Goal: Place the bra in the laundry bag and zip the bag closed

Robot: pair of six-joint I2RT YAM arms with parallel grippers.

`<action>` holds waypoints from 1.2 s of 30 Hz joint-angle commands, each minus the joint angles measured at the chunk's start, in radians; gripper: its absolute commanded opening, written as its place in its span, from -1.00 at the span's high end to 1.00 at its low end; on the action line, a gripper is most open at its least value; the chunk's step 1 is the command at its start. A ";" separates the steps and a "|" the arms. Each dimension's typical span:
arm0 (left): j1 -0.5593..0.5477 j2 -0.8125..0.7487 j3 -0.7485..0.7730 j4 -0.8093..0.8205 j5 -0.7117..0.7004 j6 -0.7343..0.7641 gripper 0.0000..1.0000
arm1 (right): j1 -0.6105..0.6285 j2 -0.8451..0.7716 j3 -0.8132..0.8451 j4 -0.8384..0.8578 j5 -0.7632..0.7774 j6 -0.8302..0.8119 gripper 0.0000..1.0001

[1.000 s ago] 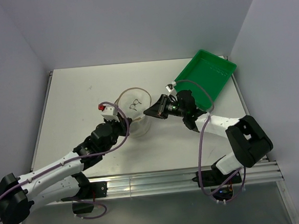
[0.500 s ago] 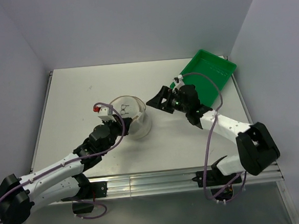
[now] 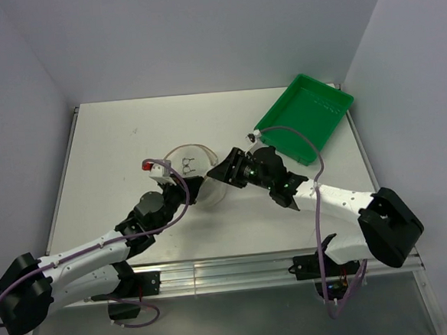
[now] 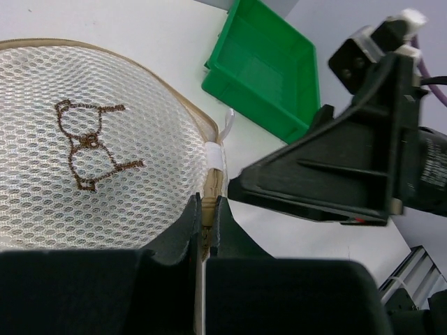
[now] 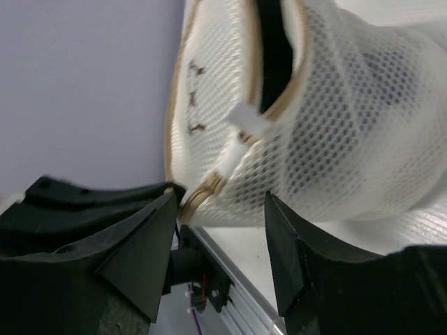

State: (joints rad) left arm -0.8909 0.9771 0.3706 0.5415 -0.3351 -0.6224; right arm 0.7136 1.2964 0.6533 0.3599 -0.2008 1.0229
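The laundry bag point(image 3: 197, 169), white mesh with tan rims, stands mid-table. My left gripper point(image 4: 206, 209) is shut on its tan rim at the near right side; it also shows in the top view point(image 3: 180, 189). The bag's lid point(image 4: 91, 139) bears a brown stitched bra figure. In the right wrist view the zip gapes open, and the gap looks dark. A white zipper tab point(image 5: 244, 129) hangs at the gap's end. My right gripper point(image 5: 220, 241) is open just below the tab, touching nothing; it is at the bag's right in the top view point(image 3: 227, 171).
A green plastic tray point(image 3: 306, 116) lies at the back right, also in the left wrist view point(image 4: 269, 63). Walls close in the table on the left, back and right. An aluminium rail point(image 3: 238, 270) runs along the near edge.
My right gripper swung away toward the tray, then came back down against the bag's right side. The bag tilted and shifted slightly while my left gripper kept hold of its rim.
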 commanded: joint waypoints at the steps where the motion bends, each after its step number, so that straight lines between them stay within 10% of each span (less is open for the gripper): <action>1: -0.006 -0.023 -0.030 0.118 0.033 0.023 0.99 | 0.000 0.052 0.052 0.031 0.051 0.046 -0.20; 5: -0.006 -0.012 -0.048 0.170 0.079 0.049 1.00 | 0.006 0.078 0.060 0.043 0.041 0.057 0.06; 11: -0.006 -0.014 -0.065 0.167 0.081 0.061 1.00 | 0.003 0.092 0.071 0.048 0.060 0.031 0.98; 23: -0.005 -0.247 -0.139 -0.087 -0.126 0.084 1.00 | -0.206 0.162 0.055 0.280 -0.159 -0.055 1.00; 32: -0.003 -0.304 -0.081 -0.209 -0.269 0.135 1.00 | -0.266 0.247 0.256 -0.025 -0.238 -0.239 1.00; 36: -0.019 -0.246 -0.027 -0.172 -0.170 0.106 1.00 | -0.232 0.201 0.275 -0.126 -0.183 -0.288 -0.27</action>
State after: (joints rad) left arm -0.8982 0.7067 0.2825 0.3611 -0.5125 -0.5331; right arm 0.4938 1.5421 0.8825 0.3355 -0.4648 0.8310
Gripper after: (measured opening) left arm 0.048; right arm 0.565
